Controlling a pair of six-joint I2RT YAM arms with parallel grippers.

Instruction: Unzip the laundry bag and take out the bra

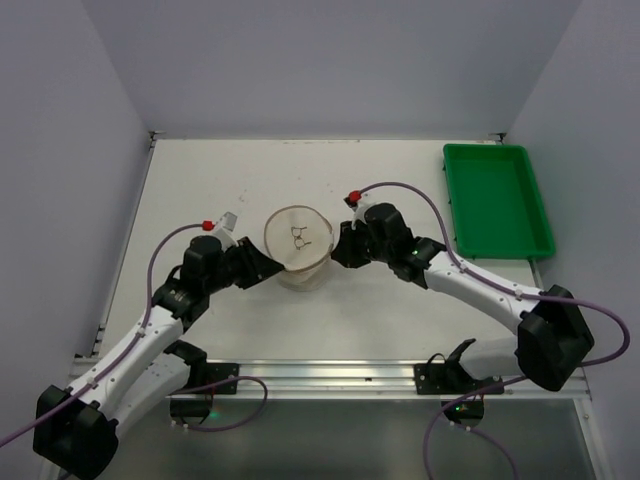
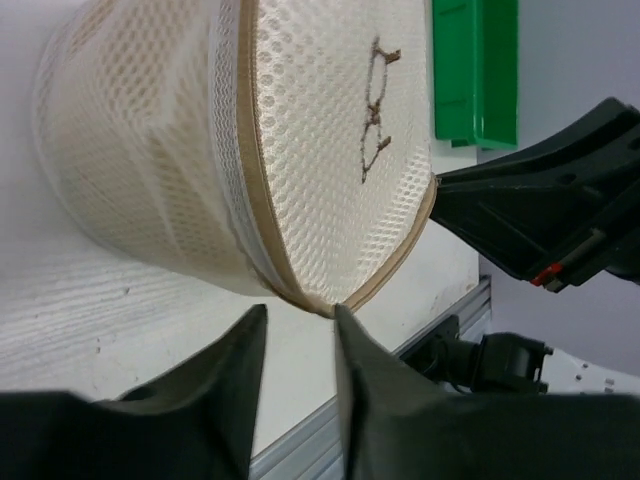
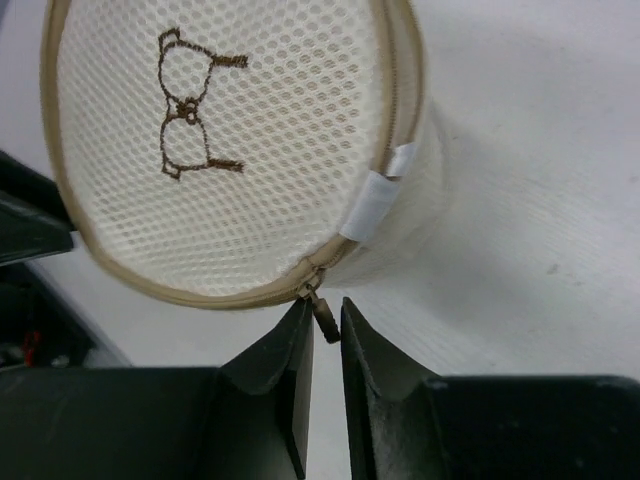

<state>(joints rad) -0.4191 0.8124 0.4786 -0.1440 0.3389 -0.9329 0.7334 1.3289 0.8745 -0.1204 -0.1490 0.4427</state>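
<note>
Now left claw [image 2: 300, 315] parted at laundry bag [image 2: 320, 150]; right claw [image 3: 324, 304] parted around zipper pull [image 3: 323, 320].

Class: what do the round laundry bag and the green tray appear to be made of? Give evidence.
The laundry bag: likely synthetic mesh fabric, matte cream; honeycomb holes show. The green tray: probably moulded plastic, smooth with slight sheen; uniform colour, raised lip.

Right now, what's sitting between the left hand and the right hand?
The laundry bag lies between the left hand and the right hand, one at each side of its rim; the top view shows it.
</note>
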